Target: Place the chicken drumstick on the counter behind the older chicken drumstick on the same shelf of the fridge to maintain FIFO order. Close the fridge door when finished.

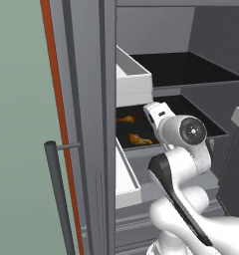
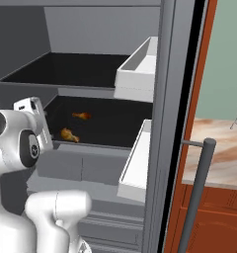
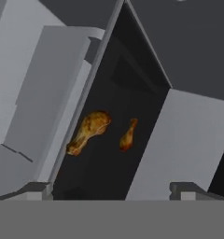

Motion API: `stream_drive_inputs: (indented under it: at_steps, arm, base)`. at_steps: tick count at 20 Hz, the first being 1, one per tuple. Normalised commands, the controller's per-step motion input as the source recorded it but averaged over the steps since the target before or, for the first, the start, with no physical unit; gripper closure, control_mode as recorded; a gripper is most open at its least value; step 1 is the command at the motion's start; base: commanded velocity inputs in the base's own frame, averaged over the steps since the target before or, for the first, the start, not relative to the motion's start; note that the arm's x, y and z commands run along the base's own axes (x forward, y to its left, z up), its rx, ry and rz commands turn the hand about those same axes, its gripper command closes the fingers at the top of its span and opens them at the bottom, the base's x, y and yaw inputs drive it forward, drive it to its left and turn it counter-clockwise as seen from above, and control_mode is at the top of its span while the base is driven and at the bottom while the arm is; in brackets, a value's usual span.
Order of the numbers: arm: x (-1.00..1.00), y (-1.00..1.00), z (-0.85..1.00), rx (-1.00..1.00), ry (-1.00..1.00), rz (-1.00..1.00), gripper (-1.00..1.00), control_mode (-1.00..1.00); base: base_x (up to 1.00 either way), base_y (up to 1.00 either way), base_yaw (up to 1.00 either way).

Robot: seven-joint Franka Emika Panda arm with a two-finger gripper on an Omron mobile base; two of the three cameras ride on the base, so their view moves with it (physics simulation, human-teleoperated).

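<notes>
Claw point(image 3: 112, 189) spread wide and empty. Both drumsticks lie on the shelf point(image 3: 104, 158): near one point(image 3: 89, 130) at eleven o'clock, far one point(image 3: 128, 134) at twelve.

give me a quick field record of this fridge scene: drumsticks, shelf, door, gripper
front drumstick: near the shelf's front edge
rear drumstick: deeper on the same shelf, apart from the front one
shelf: black, the lower of the two in view
fridge: door open
gripper: open, holding nothing, pointing at the shelf
counter: beside the fridge, no drumstick on the visible part
left to do: close the door
</notes>
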Motion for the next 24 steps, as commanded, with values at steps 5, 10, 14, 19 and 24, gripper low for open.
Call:
stream_drive_inputs:
  at_steps: [5,10,14,19,24]
  arm:
    - [-0.51,-0.17,-0.12,0.00,0.02,0.00,-1.00,-1.00]
    - [0.00,0.00,0.00,0.00,0.00,0.00,-1.00,1.00]
    - [0.00,0.00,0.00,0.00,0.00,0.00,-1.00,1.00]
    - [0.00,0.00,0.00,0.00,0.00,0.00,-1.00,1.00]
    - [0.00,0.00,0.00,0.00,0.00,0.00,-1.00,1.00]
  base:
    - [0.00,0.00,0.00]
    - [-1.00,-0.18,-0.01]
    - [-0.94,-0.17,0.00]
    - [-0.45,-0.05,0.00]
    - [-0.32,-0.01,0.00]
